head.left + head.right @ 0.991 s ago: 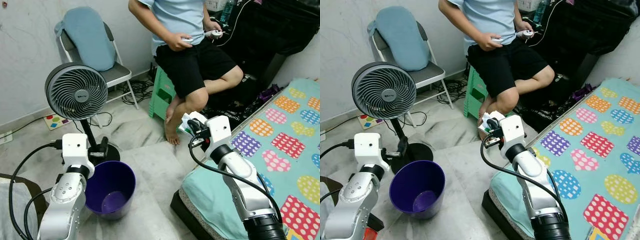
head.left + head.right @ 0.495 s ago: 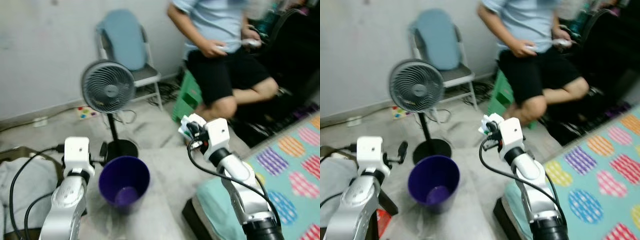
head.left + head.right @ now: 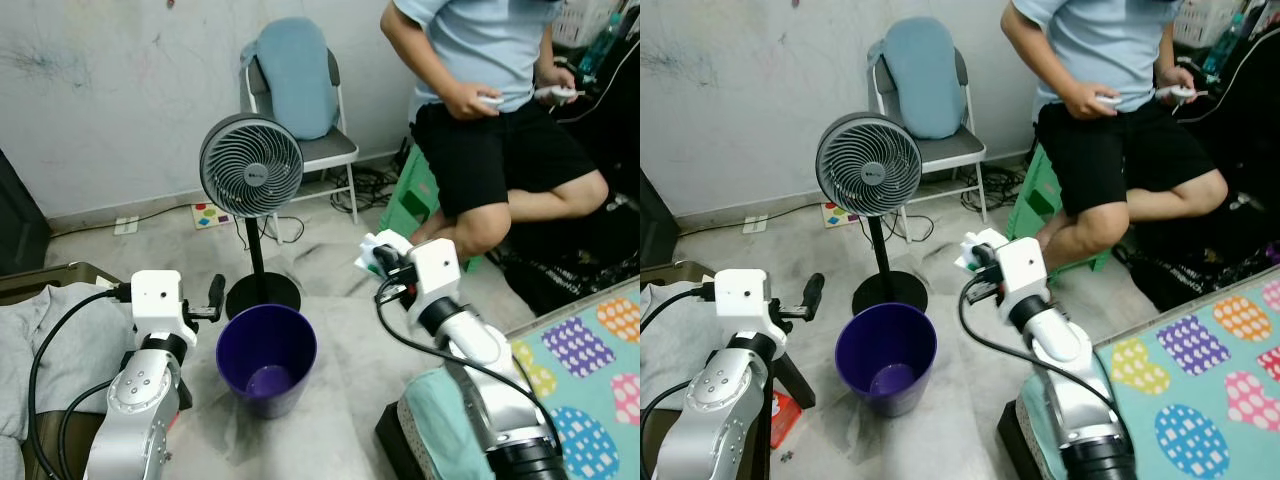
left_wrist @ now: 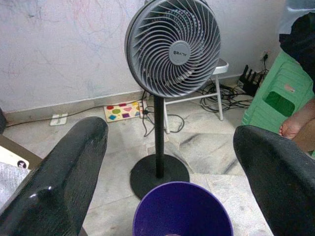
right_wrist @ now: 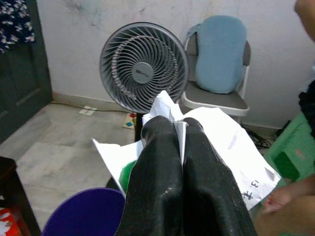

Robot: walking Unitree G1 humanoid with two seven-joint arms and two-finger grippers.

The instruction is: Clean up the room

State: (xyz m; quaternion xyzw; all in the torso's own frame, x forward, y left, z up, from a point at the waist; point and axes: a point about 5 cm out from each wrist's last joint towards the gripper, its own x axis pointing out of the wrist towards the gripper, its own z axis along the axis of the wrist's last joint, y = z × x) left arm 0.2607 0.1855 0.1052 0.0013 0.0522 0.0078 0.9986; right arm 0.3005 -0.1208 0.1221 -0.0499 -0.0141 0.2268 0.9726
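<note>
Cam panned left; paper [image 5: 221, 137] pinched right of bin [image 3: 266, 357].

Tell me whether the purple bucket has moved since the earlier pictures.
No. The purple bucket sits just in front of the fan's round base, as before; the camera turned, not the bucket.

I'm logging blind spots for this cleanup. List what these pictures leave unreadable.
- Paper in the right gripper: its print is too small, and the black fingers cover its middle.
- Purple bucket: its near wall hides part of its bottom.
- Red packet: the left arm partly covers it.
</note>
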